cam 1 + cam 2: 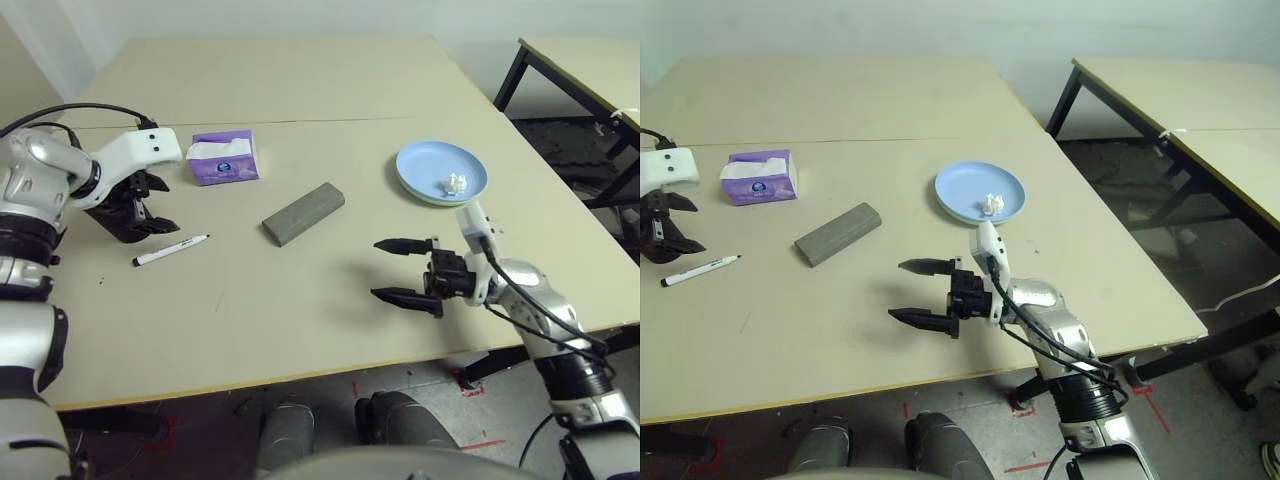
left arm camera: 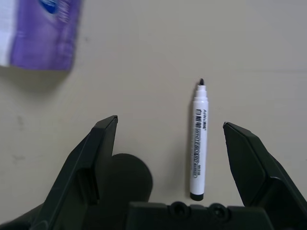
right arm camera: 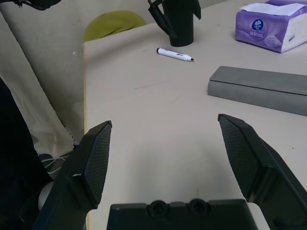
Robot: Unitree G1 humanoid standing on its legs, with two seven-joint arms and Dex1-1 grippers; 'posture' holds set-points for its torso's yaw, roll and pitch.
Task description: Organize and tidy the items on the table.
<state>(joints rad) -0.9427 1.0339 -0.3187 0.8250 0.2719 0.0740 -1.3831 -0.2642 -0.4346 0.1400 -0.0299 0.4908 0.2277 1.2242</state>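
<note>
My left gripper (image 1: pixel 165 210) hangs open at the table's (image 1: pixel 330 330) left side, right over a black cup (image 1: pixel 112 222). A white marker (image 1: pixel 172 250) with a black tip lies flat just in front of it. In the left wrist view the marker (image 2: pixel 199 143) lies between the open fingers, and the cup (image 2: pixel 129 175) sits by one finger. A purple tissue box (image 1: pixel 224 158) stands behind, with a grey glasses case (image 1: pixel 303 213) at mid-table. On the right, a blue plate (image 1: pixel 441 171) holds a white paper ball (image 1: pixel 456 184). My right gripper (image 1: pixel 377 268) is open and empty, in front of the plate.
A seam line (image 1: pixel 330 122) crosses the table behind the tissue box. A second table with black legs (image 1: pixel 580 70) stands at the far right. Beyond the table's left edge the right wrist view shows a yellow-green rounded shape (image 3: pixel 115 21).
</note>
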